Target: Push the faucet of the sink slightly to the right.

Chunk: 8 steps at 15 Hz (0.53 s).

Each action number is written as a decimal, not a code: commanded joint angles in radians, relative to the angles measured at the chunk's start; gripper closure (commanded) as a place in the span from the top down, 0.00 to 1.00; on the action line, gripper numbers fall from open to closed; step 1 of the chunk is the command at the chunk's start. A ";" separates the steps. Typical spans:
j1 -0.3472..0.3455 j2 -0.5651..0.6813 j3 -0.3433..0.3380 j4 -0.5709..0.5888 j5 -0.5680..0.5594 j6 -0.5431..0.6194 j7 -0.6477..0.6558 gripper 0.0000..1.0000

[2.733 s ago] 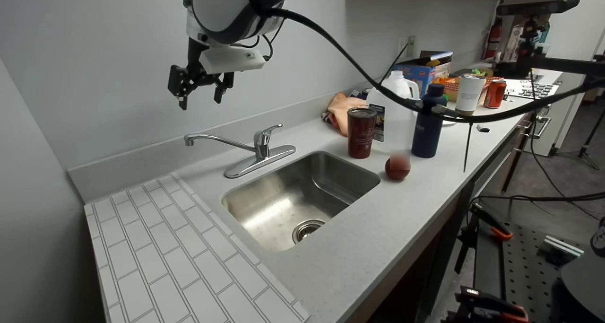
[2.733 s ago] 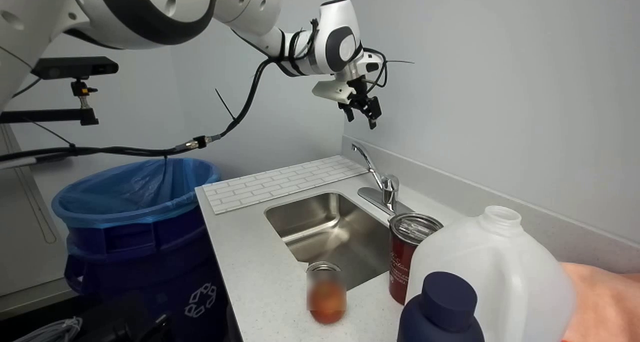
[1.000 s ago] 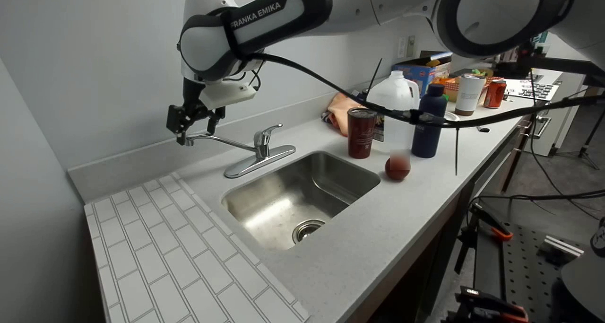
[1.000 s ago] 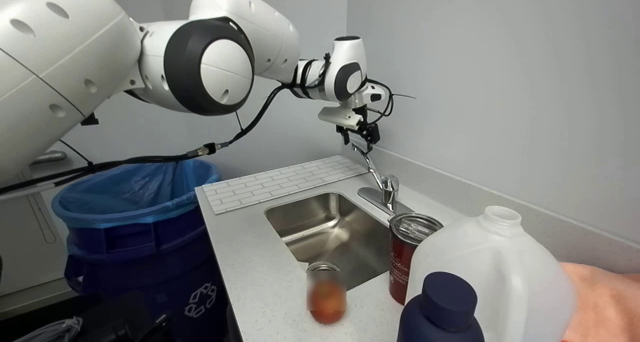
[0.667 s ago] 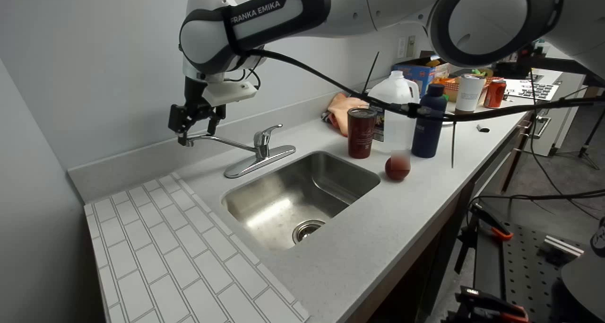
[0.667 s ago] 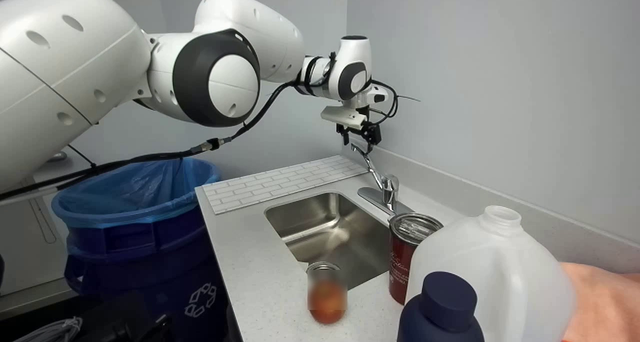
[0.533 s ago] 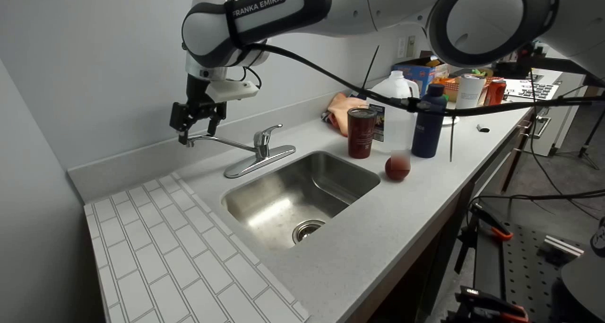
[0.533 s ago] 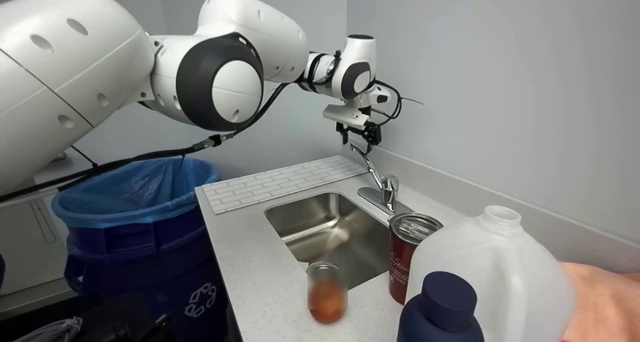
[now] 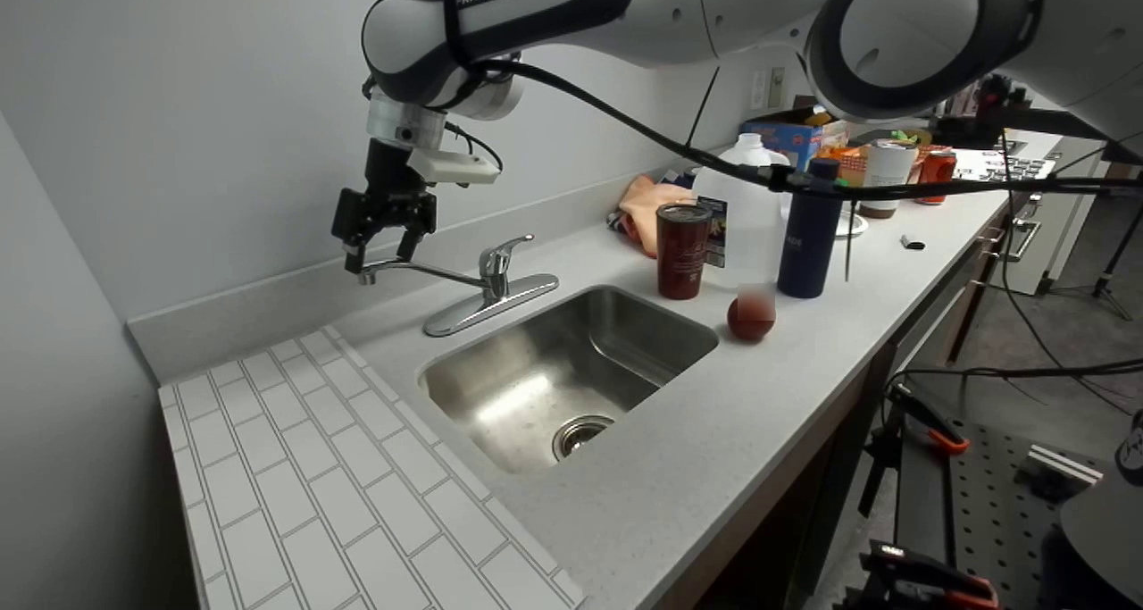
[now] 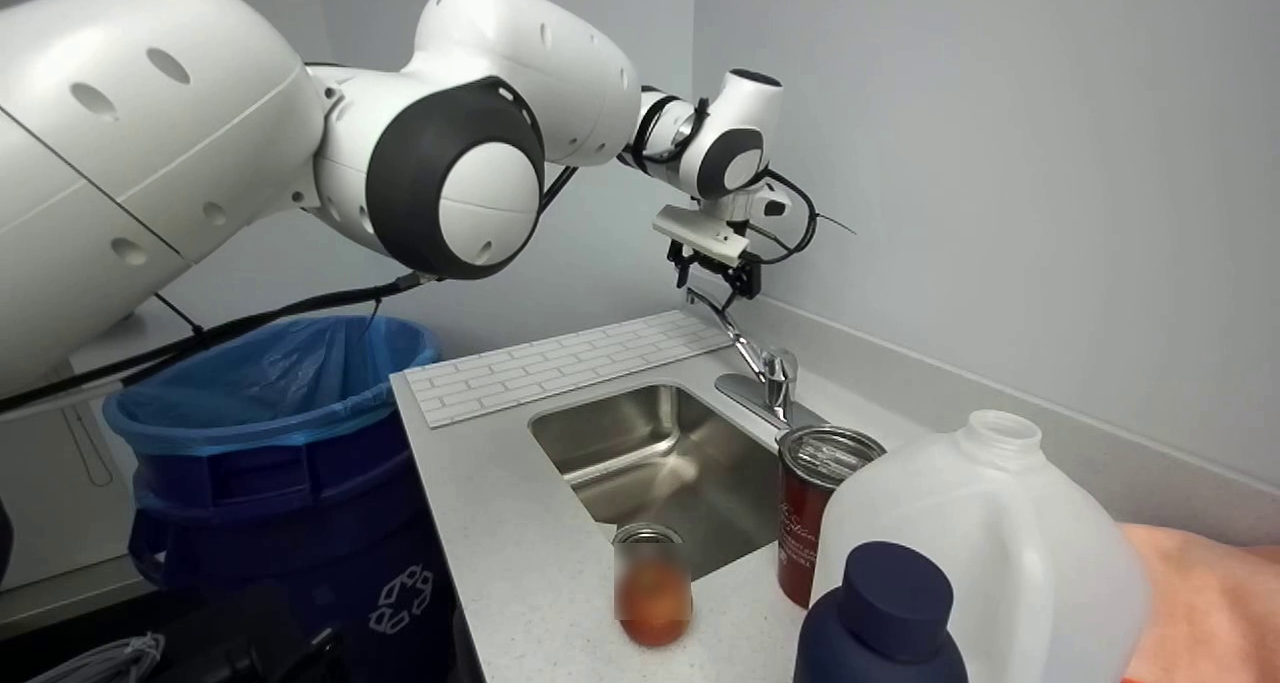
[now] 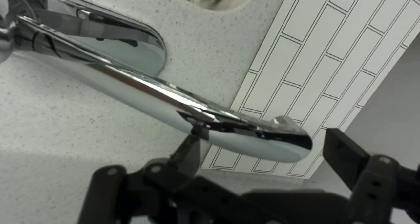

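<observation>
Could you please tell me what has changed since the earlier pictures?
The tool has come down to the faucet spout, which has swung slightly away from the wall, its tip moving right in an exterior view. Nothing was taken hold of: the jaws stand open. The red tumbler, navy bottle and jug stayed put.

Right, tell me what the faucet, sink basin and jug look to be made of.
Faucet: probably chrome-plated metal, mirror-bright with sharp reflections.
Sink basin: likely stainless steel, satin, given its soft highlights.
Jug: apparently plastic, smooth finish, milky and translucent.
</observation>
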 commanded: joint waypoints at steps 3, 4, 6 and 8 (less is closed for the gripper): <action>0.020 0.010 -0.002 -0.012 -0.014 -0.015 0.006 1.00; 0.034 0.004 -0.013 -0.011 -0.034 0.004 0.005 1.00; 0.061 -0.003 -0.032 -0.007 -0.084 0.035 0.002 1.00; 0.083 -0.001 -0.037 0.002 -0.123 0.060 0.005 1.00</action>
